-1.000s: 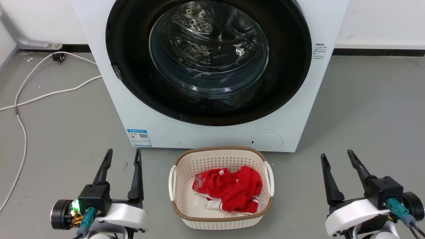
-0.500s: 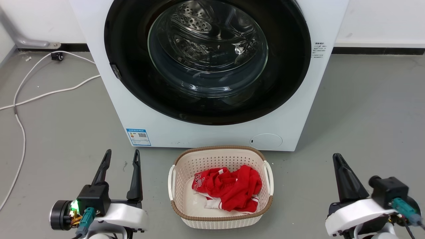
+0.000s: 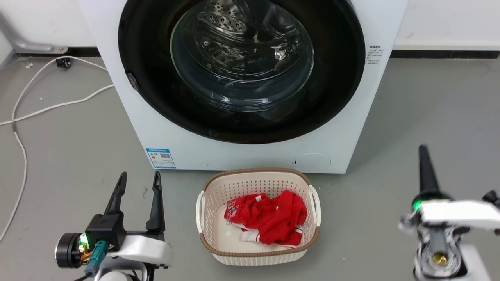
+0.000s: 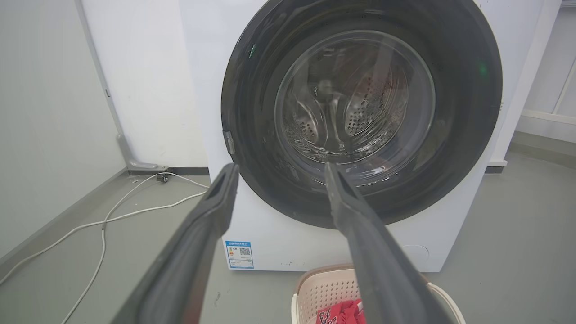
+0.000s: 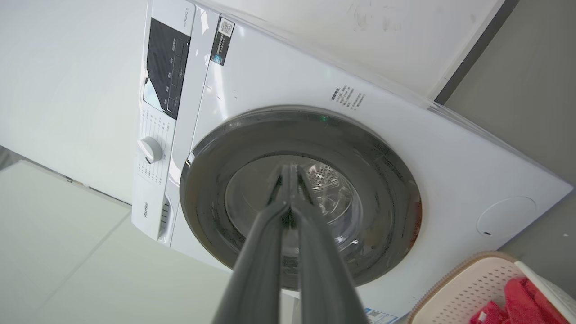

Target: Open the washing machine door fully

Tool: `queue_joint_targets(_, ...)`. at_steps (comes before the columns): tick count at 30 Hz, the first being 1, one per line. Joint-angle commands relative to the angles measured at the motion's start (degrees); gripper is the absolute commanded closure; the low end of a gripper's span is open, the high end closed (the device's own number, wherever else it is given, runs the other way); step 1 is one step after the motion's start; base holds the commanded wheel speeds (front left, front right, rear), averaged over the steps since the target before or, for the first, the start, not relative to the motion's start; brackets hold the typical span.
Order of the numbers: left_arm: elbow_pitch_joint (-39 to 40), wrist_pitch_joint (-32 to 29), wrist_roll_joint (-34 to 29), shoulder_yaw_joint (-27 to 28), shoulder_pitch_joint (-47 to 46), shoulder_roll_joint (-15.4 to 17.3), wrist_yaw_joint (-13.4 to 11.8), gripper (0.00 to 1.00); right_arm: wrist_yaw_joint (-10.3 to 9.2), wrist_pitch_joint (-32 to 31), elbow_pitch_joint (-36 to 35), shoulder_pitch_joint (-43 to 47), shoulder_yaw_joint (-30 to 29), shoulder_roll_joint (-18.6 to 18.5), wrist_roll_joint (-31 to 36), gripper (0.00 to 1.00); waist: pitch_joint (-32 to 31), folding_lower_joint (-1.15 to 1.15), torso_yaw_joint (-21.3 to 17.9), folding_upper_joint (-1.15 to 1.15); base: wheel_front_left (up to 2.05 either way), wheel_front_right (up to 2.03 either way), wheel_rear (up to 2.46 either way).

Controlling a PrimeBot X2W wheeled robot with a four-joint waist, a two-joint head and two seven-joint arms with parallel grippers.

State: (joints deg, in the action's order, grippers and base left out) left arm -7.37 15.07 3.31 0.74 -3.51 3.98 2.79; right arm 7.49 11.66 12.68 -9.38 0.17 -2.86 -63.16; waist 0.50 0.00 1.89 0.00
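Far left: white cable [image 3: 23,113] loose on floor [image 3: 78,156], well apart from the work.

Lower left: left hand [image 3: 140,176] parked low, fingers spread, nothing between them. Pointed at lower left of door in left wrist view. Likely on standby, not the working arm.

Centre: machine [image 3: 250,156] facing camera. Door [image 3: 336,78] fully shut, flush on machine front, drum visible through glass bowl. Small grey piece [image 3: 133,81] on door's left rim. Probably the hinge side, so release likely on right; not confirmed.

Below centre: basket [image 3: 258,258] on floor just before machine, red cloth [image 3: 273,218] inside. Presumably staged for loading once door is open.

Lower right: right hand [image 3: 424,164] higher than left, rolled edge-on, fingers pressed together, empty. Tips in line with door glass in right wrist view. Probably closed into a narrow wedge for hooking under the rim rather than gripping. Well apart from door.

Task not begun. Next, by judgement: reach for right rim, pull out, sweep wide. Risk: thin tips slipping off glossy rim.
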Motion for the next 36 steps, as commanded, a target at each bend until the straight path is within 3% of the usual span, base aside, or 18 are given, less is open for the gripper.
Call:
queue_joint_targets(1,0.3,0.2,0.3,0.3,-0.6,-0.1,-0.1,0.0,0.0,0.0,0.4,-2.2,-0.6,0.0,-5.0,1.0,0.5,0.0,-0.2,0.0,0.0,0.0,0.0)
queue_joint_targets(5,0.5,0.2,0.4,0.7,-1.5,-0.2,0.0,0.0,0.0,-1.9,2.6,-8.1,-2.9,0.0,-14.4,1.0,1.8,0.0,-0.4,0.0,0.0,0.0,0.0)
queue_joint_targets(14,1.3,0.2,0.8,1.0,-3.7,-0.6,0.3,0.0,0.0,-10.5,12.5,-25.3,-7.8,-3.1,-20.2,1.0,5.6,0.0,-0.1,0.0,0.0,0.0,0.0)
queue_joint_targets(27,2.8,0.2,0.2,0.8,-7.9,-0.8,1.4,0.0,0.0,-23.6,37.3,-53.3,-3.5,-10.6,-13.1,1.0,11.2,0.0,1.4,0.0,0.0,0.0,0.0)
queue_joint_targets(36,4.0,0.2,-0.1,1.1,-10.0,-0.9,2.3,0.0,0.0,-28.4,52.9,-68.4,1.5,-11.0,-4.6,1.0,15.8,0.0,2.3,0.0,0.0,0.0,0.0)
